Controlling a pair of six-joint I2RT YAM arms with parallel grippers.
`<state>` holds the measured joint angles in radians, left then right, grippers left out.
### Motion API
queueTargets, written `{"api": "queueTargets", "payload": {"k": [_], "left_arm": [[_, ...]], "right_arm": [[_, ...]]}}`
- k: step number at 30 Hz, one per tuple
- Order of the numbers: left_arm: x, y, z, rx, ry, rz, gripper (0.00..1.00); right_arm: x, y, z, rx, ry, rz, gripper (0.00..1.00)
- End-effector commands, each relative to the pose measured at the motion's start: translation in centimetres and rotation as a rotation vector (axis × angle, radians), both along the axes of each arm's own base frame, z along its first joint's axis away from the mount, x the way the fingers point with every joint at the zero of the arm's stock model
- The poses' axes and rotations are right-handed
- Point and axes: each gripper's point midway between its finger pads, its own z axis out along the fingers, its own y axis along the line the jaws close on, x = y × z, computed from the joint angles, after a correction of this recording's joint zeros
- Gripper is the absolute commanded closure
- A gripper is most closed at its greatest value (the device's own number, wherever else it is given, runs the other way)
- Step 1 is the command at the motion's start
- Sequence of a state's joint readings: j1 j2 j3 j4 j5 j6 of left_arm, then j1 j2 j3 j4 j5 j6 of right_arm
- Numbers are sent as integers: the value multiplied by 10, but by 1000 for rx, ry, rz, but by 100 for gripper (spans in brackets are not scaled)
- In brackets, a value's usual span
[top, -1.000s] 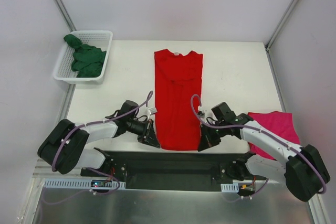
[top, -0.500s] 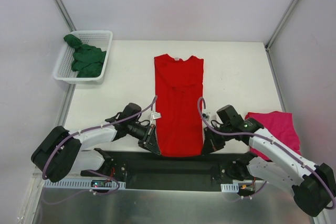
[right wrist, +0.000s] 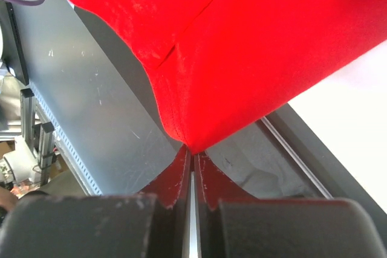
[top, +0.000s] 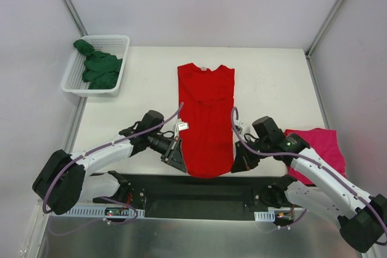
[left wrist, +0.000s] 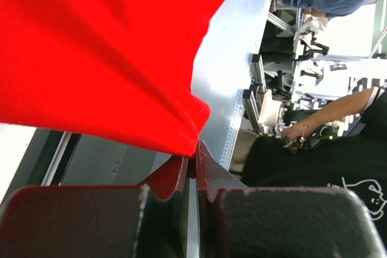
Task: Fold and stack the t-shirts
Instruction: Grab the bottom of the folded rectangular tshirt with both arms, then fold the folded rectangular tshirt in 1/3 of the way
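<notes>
1. The pink t-shirt (top: pixel 320 146) lies at the near right of the tabletop (top: pixel 272 83). The right arm crosses its near-left part, so its full outline cannot be made out.
2. The green t-shirt (top: pixel 97 67) is crumpled in the white mesh basket (top: pixel 118 40) at the far left. It is too bunched to tell the sleeves from the body.
3. Both wrist views are filled partly with red cloth, and each shows at least one near corner of the garment.
4. The tabletop is white, with a dark strip and a sheet of bare metal along its near edge. Pale walls and slanting metal posts close it in.
5. The left wrist view looks past the tabletop edge to people and equipment, which are cut off by the frame.
6. The red t-shirt (top: pixel 205 119) lies in the middle of the tabletop as a long narrow strip. Its collar is at the far end and its near hem sags between the two arms.
7. The left fingers (left wrist: pixel 202 161) are closed tight, pinching the near left corner of the red t-shirt.
8. The right fingers (right wrist: pixel 202 167) are likewise pressed together on the near right corner, and the cloth hangs in a fold from the tips.
</notes>
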<state>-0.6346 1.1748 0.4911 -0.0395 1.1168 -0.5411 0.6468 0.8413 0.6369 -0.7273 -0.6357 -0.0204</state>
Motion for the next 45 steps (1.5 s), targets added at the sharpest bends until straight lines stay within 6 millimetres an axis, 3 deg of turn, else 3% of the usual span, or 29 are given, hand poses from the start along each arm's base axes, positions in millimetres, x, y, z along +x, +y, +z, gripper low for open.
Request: {"api": "queueTargets", "payload": {"k": [1, 8, 20, 36, 45], "left_arm": [[13, 0, 20, -59, -70, -8, 100], [50, 11, 21, -51, -107, 125, 100], [63, 12, 17, -40, -150, 148, 100], [99, 10, 23, -34, -216, 191, 100], [122, 9, 24, -31, -242, 208, 100]], "right_arm": [[10, 2, 15, 9, -76, 6, 99], [25, 3, 17, -1, -147, -13, 99], [61, 1, 17, -35, -186, -90, 99], [100, -2, 13, -67, -247, -101, 99], [134, -1, 12, -70, -254, -100, 99]]}}
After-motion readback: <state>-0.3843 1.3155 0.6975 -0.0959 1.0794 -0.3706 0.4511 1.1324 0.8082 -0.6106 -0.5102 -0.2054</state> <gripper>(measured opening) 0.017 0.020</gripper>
